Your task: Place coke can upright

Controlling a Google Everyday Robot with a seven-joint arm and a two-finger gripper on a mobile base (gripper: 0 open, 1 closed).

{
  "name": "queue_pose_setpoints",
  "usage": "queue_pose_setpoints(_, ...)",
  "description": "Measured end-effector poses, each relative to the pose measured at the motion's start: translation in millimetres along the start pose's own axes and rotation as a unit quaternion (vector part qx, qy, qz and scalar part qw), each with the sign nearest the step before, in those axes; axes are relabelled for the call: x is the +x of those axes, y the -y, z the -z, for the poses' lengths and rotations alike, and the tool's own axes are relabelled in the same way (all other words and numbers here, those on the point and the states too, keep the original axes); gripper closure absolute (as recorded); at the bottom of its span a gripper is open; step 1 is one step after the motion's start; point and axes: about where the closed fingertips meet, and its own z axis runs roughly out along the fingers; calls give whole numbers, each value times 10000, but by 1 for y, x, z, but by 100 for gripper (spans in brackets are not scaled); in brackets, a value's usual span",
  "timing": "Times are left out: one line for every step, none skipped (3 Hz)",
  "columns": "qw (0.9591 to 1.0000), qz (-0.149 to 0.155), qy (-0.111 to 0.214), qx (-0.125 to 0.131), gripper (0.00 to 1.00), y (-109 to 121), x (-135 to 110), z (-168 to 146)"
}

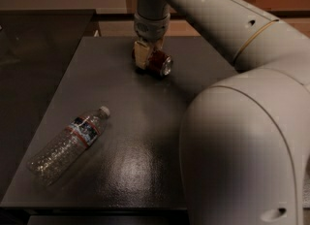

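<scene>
The coke can point(161, 64) is a small red can lying on its side at the far middle of the dark table point(145, 136), with its silver top facing right and toward me. My gripper point(151, 62) comes straight down from the white arm onto the can. A tan finger point(140, 55) presses its left side, and the other finger is hidden behind the can. The gripper is shut on the can, which sits at or just above the table top.
A clear plastic water bottle point(68, 144) with a white cap lies on its side at the front left of the table. My arm's large white elbow point(242, 146) fills the right foreground. A second dark surface point(38, 40) lies to the far left.
</scene>
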Motion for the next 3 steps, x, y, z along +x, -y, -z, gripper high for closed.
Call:
queue_pose_setpoints(9953,267,918,-167,100,-6,2,39)
queue_pose_setpoints(9809,608,1807,-381,100,-17,-4,75)
queue_pose_setpoints(9541,904,2758,-742,100,-35,-9,93)
